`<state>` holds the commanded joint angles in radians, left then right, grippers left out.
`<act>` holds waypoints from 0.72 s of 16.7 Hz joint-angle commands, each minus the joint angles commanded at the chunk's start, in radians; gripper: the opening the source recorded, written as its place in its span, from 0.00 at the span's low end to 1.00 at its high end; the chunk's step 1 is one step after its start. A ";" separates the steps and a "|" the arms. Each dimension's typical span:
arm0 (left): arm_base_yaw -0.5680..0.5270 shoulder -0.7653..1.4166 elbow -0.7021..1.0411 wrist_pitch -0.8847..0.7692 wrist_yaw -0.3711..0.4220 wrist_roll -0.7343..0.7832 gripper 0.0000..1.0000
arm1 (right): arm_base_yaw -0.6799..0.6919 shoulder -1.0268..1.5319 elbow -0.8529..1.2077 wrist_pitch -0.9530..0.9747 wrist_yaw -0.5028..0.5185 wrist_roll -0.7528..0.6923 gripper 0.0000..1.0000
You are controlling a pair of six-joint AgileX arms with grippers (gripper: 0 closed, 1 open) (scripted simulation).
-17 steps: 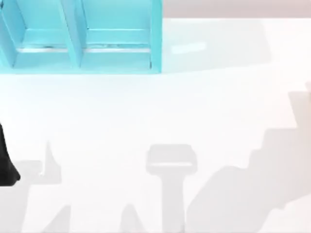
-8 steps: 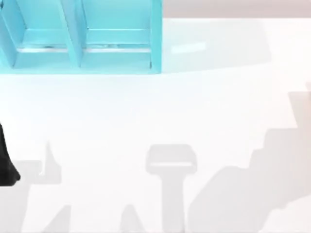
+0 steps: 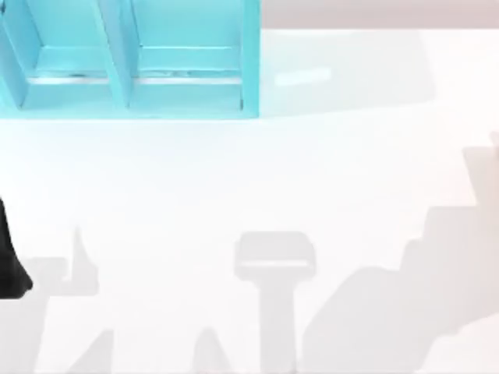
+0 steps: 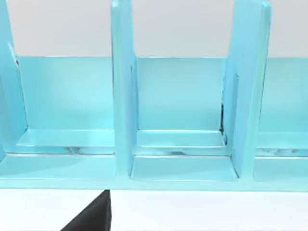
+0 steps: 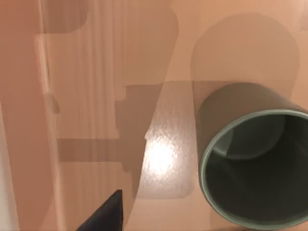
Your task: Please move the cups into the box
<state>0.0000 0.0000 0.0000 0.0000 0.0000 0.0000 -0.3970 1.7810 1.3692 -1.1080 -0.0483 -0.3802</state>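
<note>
Nothing moved vs the earlier top frames: box, shadows and the dark bit at the left edge all sit the same.

Progress: looks like start, no cup placed yet afaict. The blue box (image 3: 132, 58) sits at the upper left of the top view, w/ open compartments; the bays seen in the left wrist view (image 4: 180, 115) are bare, no cup inside. One cup (image 5: 252, 159) shows in the right wrist view, lower right of the frame, upright, mouth open, standing on a tan surface, not held. So both cups left to move, judging by this.

Left arm (image 3: 12, 265): dark part at the left edge of the top view, mid-low; left hand state, can't tell. Right hand: a dark tip (image 5: 107, 214) at the bottom of the right wrist view, near the cup but apart from it; open or clenched, can't tell.

Around: white tabletop (image 3: 257, 179) w/ arm shadows in the lower half. Nothing between box and the arms. Box dividers (image 4: 122, 91) are tall, so the bays are narrow, cup prob needs lowering from above.
</note>
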 joint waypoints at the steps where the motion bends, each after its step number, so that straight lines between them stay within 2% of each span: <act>1: 0.000 0.000 0.000 0.000 0.000 0.000 1.00 | 0.000 0.000 0.000 0.000 0.000 0.000 1.00; 6: 0.000 0.000 0.000 0.000 0.000 0.000 1.00 | 0.001 0.001 0.016 -0.016 0.000 0.000 1.00; 12: 0.000 0.000 0.000 0.000 0.000 0.000 1.00 | -0.004 0.011 0.245 -0.232 -0.002 -0.003 1.00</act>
<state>0.0000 0.0000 0.0000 0.0000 0.0000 0.0000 -0.4010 1.7916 1.6138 -1.3399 -0.0505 -0.3827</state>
